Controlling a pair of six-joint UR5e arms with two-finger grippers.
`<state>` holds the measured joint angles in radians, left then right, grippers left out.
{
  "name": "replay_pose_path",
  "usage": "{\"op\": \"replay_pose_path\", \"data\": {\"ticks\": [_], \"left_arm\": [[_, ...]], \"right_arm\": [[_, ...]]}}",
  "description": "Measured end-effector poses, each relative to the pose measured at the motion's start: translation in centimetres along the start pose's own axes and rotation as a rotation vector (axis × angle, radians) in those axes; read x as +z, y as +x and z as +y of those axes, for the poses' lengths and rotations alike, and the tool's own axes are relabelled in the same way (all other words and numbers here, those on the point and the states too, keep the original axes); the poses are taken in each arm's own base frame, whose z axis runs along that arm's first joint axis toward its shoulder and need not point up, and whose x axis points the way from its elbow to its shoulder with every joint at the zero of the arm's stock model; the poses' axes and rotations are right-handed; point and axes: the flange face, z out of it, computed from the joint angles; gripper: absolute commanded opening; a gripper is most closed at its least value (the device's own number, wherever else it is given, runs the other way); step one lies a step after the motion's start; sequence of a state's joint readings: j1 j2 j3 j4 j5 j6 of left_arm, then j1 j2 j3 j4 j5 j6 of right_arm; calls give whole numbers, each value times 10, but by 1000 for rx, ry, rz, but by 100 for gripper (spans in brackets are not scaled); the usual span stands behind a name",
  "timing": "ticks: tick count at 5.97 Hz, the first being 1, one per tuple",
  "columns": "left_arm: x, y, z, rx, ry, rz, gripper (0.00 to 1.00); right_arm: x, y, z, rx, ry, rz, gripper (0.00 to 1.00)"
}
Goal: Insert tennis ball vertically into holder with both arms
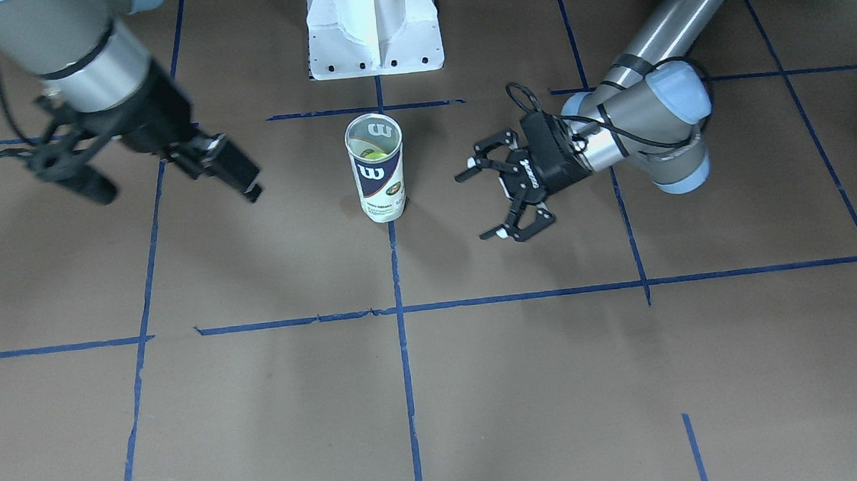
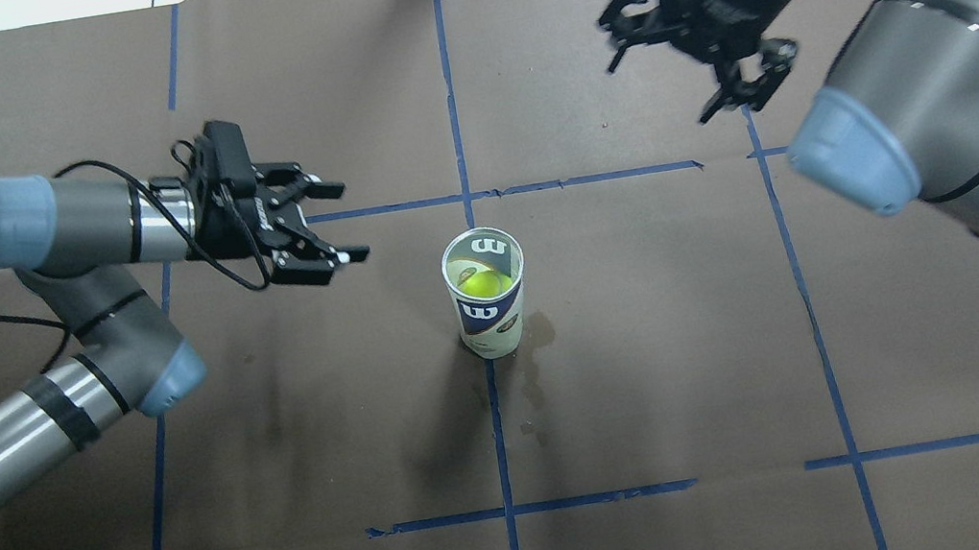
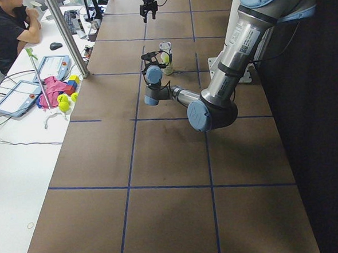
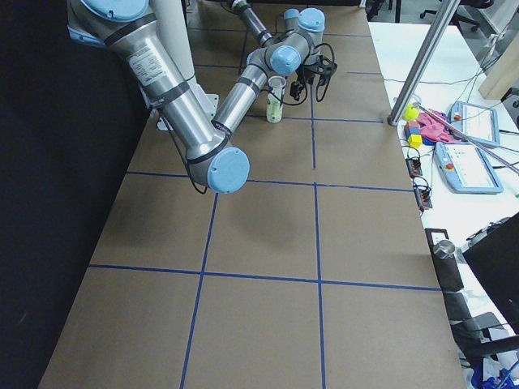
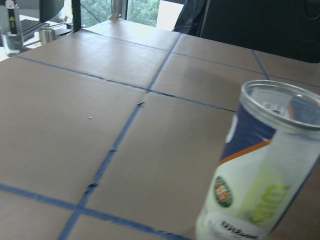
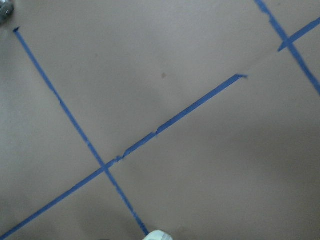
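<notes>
The holder [image 2: 488,306] was clear, glossy plastic with a shiny metal rim. The tennis ball [image 2: 483,284] inside looked fuzzy. The table [image 2: 658,366] had a matt brown, paper-like cover with smooth blue tape [image 2: 502,467]. At the holder's 9 o'clock, the left arm [image 2: 95,232] showed satin grey metal.

Holder [image 2: 489,314] stands upright mid-worktop [image 2: 279,423], with the tennis ball [image 2: 483,285] down inside it. Left end effector [image 2: 345,219] sits off to its left, not touching. Right end effector [image 2: 656,75] is farther off on the right, probably higher up.
</notes>
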<state>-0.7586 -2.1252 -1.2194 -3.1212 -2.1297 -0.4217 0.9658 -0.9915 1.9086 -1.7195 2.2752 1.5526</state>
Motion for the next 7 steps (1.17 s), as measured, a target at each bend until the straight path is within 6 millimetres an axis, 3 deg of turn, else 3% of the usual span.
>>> {"op": "replay_pose_path", "data": {"ticks": [4, 5, 6, 7], "left_arm": [[-81, -127, -5, -201, -222, -333, 99], [-113, -159, 3, -278, -284, -424, 99], [-152, -190, 12, -364, -342, -518, 99], [-196, -214, 32, -444, -385, -597, 99]], "right_arm": [[-18, 136, -164, -245, 107, 134, 100], [-15, 167, -212, -345, 96, 188, 100], [-10, 194, -248, -429, 77, 231, 100], [-3, 227, -272, -516, 48, 271, 100]]}}
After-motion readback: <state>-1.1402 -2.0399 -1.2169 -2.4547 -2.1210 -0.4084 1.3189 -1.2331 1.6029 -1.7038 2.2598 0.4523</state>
